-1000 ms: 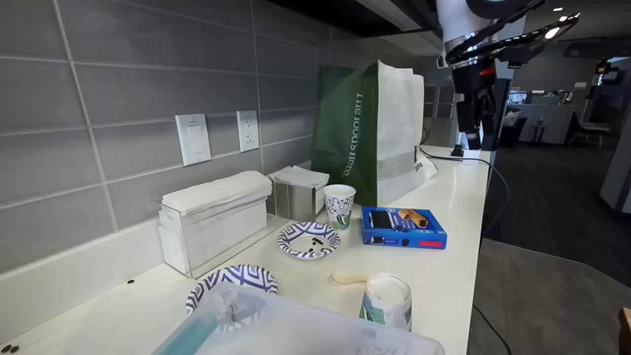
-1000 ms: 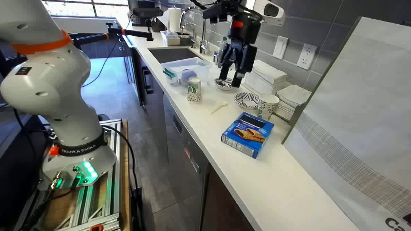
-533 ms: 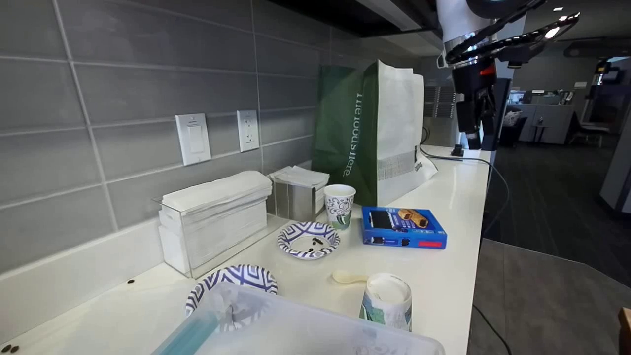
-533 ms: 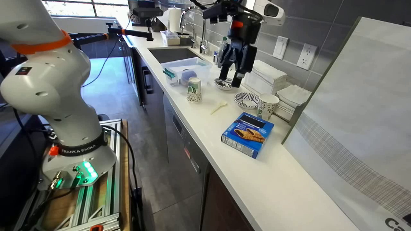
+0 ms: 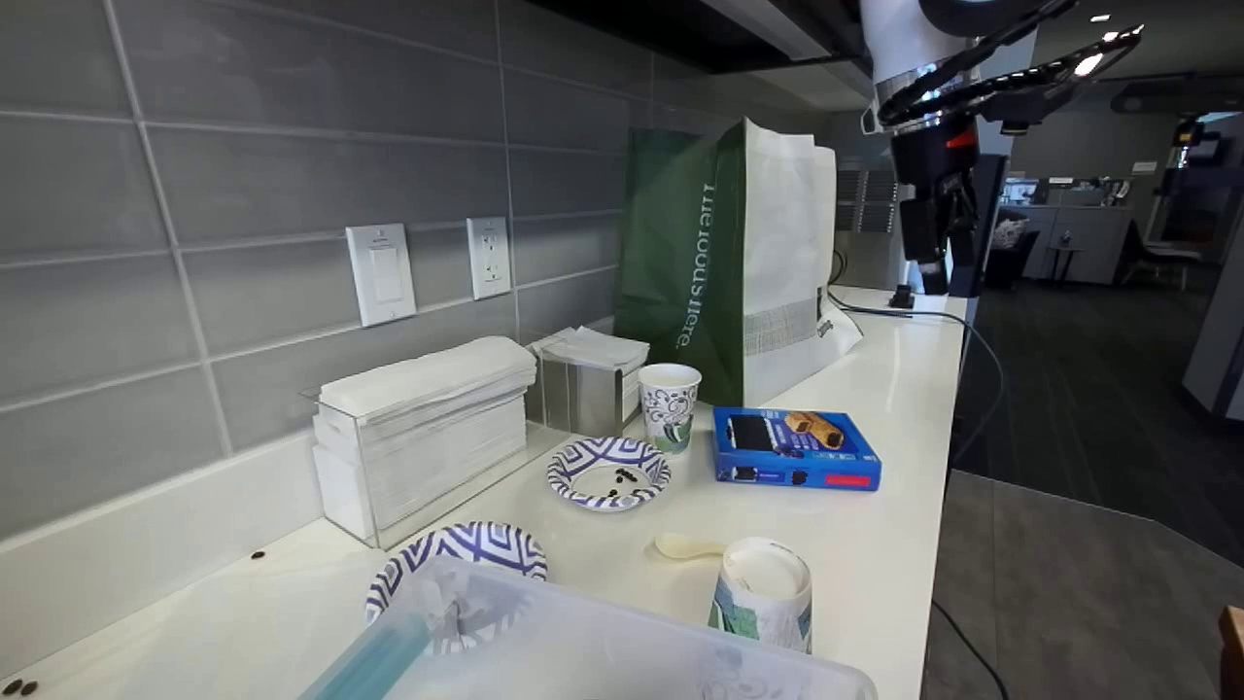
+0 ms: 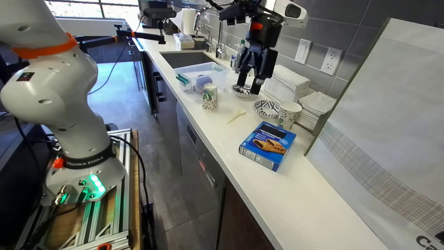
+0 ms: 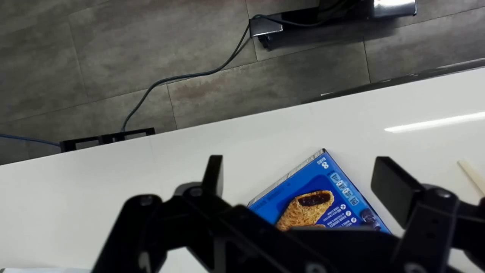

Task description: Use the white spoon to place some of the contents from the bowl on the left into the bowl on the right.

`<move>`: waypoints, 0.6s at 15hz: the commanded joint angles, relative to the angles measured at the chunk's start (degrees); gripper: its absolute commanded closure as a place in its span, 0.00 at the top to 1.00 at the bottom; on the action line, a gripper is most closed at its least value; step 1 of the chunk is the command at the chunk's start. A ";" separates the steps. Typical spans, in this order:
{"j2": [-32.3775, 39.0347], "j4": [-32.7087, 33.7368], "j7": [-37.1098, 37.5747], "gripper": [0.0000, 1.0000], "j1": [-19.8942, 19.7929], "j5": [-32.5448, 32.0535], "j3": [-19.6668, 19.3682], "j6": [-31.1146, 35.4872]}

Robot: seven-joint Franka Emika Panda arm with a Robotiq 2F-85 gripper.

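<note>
The white spoon (image 5: 688,548) lies on the counter beside an overturned cup. It also shows in an exterior view (image 6: 236,116), and part of its handle in the wrist view (image 7: 473,175). A patterned paper bowl (image 5: 609,449) with a few dark pieces stands near the napkins; it also shows in an exterior view (image 6: 265,105). A second patterned bowl (image 5: 491,541) is partly hidden behind a plastic bin; it shows with dark contents in an exterior view (image 6: 239,93). My gripper (image 6: 248,86) is open and empty, high above the counter. In the wrist view its fingers (image 7: 299,176) are wide apart.
A blue snack box (image 5: 797,452) lies flat below the gripper. An overturned paper cup (image 5: 763,603), an upright cup (image 5: 669,406), a clear plastic bin (image 5: 622,637), napkin holders (image 5: 428,447) and a tall paper bag (image 5: 777,253) stand around. The counter edge drops to the floor.
</note>
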 commanded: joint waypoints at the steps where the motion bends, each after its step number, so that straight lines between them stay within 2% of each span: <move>1: 1.41 0.43 1.19 1.00 1.73 -1.32 0.27 1.64; 6: 6.26 0.72 0.29 1.00 5.85 -3.39 3.92 5.30; 9: 8.97 0.26 -1.94 1.00 8.04 -5.03 5.39 11.48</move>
